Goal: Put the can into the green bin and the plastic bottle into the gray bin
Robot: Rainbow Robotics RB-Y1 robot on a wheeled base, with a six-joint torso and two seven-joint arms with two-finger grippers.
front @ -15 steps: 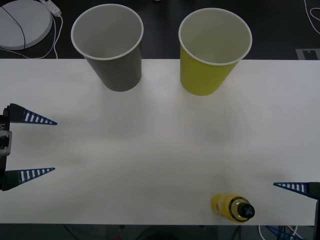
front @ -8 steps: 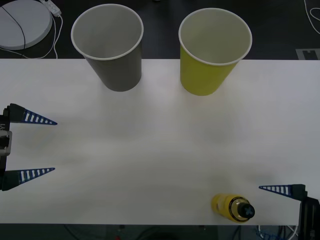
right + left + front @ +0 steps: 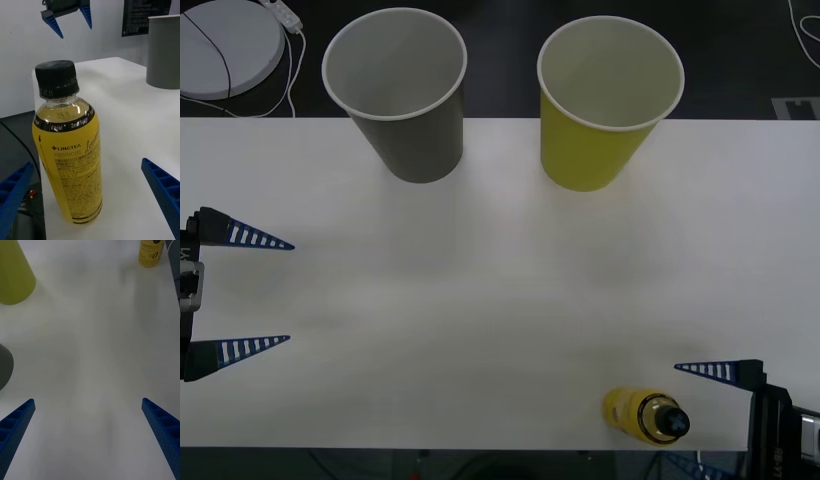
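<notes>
1. White table [image 3: 500,290] is the biggest thing around, everything sits on it.
2. Gray bin [image 3: 396,90] stands upright at the far edge, toward the robot's left. Open top, pale inside.
3. Green bin [image 3: 608,98] stands upright next to it on the robot's right, with a gap between the two cups.
4. Left gripper [image 3: 255,292] hangs over the left edge of the table, well apart from both cups and from the bottle. Fingers spread wide, nothing between them, just bare tabletop under them in its wrist view.
5. Right gripper [image 3: 695,415] is at the near right corner, just beside the plastic bottle [image 3: 645,415]. One blue finger [image 3: 710,371] pokes out a bit farther from the robot than the bottle. In the right wrist view the bottle stands between the two spread fingers, neither one touching it, so it's wide open and holding nothing.
6. Plastic bottle itself: smallest item, upright near the table's front edge, black cap on, yellow label with dark print. Far from both bins.
</notes>
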